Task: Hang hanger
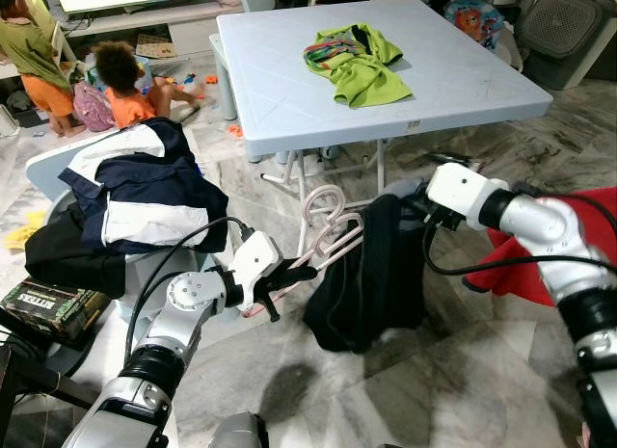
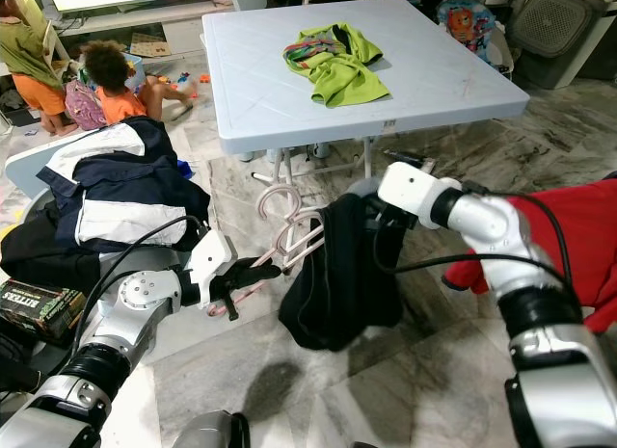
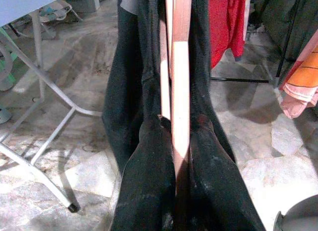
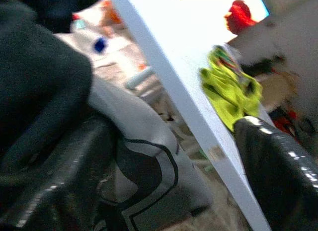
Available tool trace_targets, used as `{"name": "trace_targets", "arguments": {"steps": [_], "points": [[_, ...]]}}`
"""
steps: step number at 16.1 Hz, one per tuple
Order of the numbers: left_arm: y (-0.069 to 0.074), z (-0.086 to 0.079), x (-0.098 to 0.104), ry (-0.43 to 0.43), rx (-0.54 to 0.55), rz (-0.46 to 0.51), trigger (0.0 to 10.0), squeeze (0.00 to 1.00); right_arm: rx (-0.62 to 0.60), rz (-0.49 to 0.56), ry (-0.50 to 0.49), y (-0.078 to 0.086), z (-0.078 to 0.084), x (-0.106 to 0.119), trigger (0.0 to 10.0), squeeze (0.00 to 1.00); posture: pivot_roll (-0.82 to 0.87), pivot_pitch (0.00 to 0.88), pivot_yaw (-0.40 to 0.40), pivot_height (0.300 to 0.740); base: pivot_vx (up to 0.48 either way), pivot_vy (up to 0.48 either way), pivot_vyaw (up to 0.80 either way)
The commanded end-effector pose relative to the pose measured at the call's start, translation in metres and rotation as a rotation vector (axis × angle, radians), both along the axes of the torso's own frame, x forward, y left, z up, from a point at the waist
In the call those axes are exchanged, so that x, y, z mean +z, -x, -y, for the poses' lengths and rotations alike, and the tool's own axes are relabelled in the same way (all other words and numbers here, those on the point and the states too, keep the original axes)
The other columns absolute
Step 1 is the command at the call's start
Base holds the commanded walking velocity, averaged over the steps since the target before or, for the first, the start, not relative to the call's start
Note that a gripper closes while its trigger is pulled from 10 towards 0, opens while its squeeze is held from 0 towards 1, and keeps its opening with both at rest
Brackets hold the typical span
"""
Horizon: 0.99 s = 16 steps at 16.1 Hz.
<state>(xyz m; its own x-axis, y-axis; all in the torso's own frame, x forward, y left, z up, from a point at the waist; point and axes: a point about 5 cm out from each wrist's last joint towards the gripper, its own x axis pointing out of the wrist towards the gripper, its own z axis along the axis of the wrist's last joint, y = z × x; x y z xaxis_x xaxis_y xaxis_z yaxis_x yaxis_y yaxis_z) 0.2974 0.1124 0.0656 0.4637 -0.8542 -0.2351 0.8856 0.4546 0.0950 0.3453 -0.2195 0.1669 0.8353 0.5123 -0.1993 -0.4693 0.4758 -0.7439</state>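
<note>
the robot holds a pink hanger (image 1: 333,238) with a black garment (image 1: 371,275) draped over it, low in front of the table (image 1: 386,77). no rail can be made out for certain, so the step in hand seems to be getting the garment settled and the hanger lifted. to do that well, the left gripper (image 1: 280,275) should keep the hanger level with its hook up, while the right one guides the cloth so it does not slide off.

the left fingers pinch the hanger's near end, the rod running straight out from between them in the left wrist view, into the cloth. the right gripper (image 1: 410,209) is at the garment's top, its fingers (image 4: 278,176) spread, with dark cloth and grey printed cloth between them.
</note>
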Motion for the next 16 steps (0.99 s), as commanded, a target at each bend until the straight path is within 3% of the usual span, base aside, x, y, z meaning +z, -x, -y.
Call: {"name": "trace_targets", "arguments": {"steps": [1,3,4,5,6,8,9,11,12,13,15,16], "points": [[-0.005,0.0,0.012,0.015,0.0,0.058,0.0,0.0,-0.079,0.069,-0.076,-0.002,0.007,0.011,10.0,1.0,-0.08,0.0,0.009,0.74,0.0,0.0,0.0],[-0.008,-0.001,0.013,0.008,0.023,0.065,0.0,0.0,-0.212,0.109,-0.209,0.006,0.024,0.009,10.0,1.0,-0.08,0.0,0.007,0.74,0.0,0.0,0.0],[-0.007,-0.001,0.013,0.001,0.02,0.068,0.0,0.0,-0.259,0.114,-0.23,0.011,0.033,0.006,10.0,1.0,-0.08,0.0,0.007,0.74,0.0,0.0,0.0],[-0.007,-0.001,0.013,0.003,0.019,0.068,0.0,0.0,-0.296,0.056,-0.196,0.021,0.046,-0.009,10.0,1.0,-0.08,0.0,0.009,0.74,0.0,0.0,0.0],[-0.007,-0.001,0.013,0.003,0.018,0.068,0.0,0.0,-0.312,0.041,-0.219,0.024,0.049,-0.013,10.0,1.0,-0.08,0.0,0.011,0.74,0.0,0.0,0.0],[-0.008,-0.001,0.011,-0.009,0.021,0.068,0.0,0.0,-0.29,-0.144,-0.303,0.044,0.056,-0.03,10.0,1.0,-0.09,0.0,0.018,0.74,0.0,0.0,0.0],[-0.009,0.0,0.012,-0.024,0.018,0.082,0.0,0.0,-0.212,-0.335,-0.342,0.062,0.052,-0.045,10.0,1.0,-0.09,0.0,0.021,0.74,0.0,0.0,0.0],[-0.011,0.002,0.014,-0.022,0.019,0.086,0.0,0.0,-0.164,-0.431,-0.384,0.072,0.044,-0.054,10.0,1.0,-0.09,0.0,0.022,0.74,0.0,0.0,0.0],[-0.012,0.003,0.014,-0.022,0.018,0.089,0.0,0.0,-0.141,-0.464,-0.407,0.075,0.037,-0.06,10.0,0.54,-0.09,0.0,0.022,0.74,0.0,0.0,0.0],[-0.012,0.003,0.015,-0.022,0.018,0.092,0.0,0.0,-0.133,-0.487,-0.431,0.076,0.032,-0.063,10.0,0.0,-0.08,0.0,0.021,0.74,0.0,0.0,0.0],[-0.012,0.003,0.016,-0.02,0.018,0.095,0.0,0.0,-0.129,-0.506,-0.508,0.075,0.017,-0.067,10.0,0.0,-0.08,0.0,0.021,0.74,0.0,0.0,0.0],[-0.012,0.003,0.016,-0.02,0.018,0.099,0.0,0.0,-0.142,-0.539,-0.576,0.072,-0.002,-0.071,10.0,0.0,-0.08,0.0,0.021,0.74,0.0,0.0,0.0]]}}
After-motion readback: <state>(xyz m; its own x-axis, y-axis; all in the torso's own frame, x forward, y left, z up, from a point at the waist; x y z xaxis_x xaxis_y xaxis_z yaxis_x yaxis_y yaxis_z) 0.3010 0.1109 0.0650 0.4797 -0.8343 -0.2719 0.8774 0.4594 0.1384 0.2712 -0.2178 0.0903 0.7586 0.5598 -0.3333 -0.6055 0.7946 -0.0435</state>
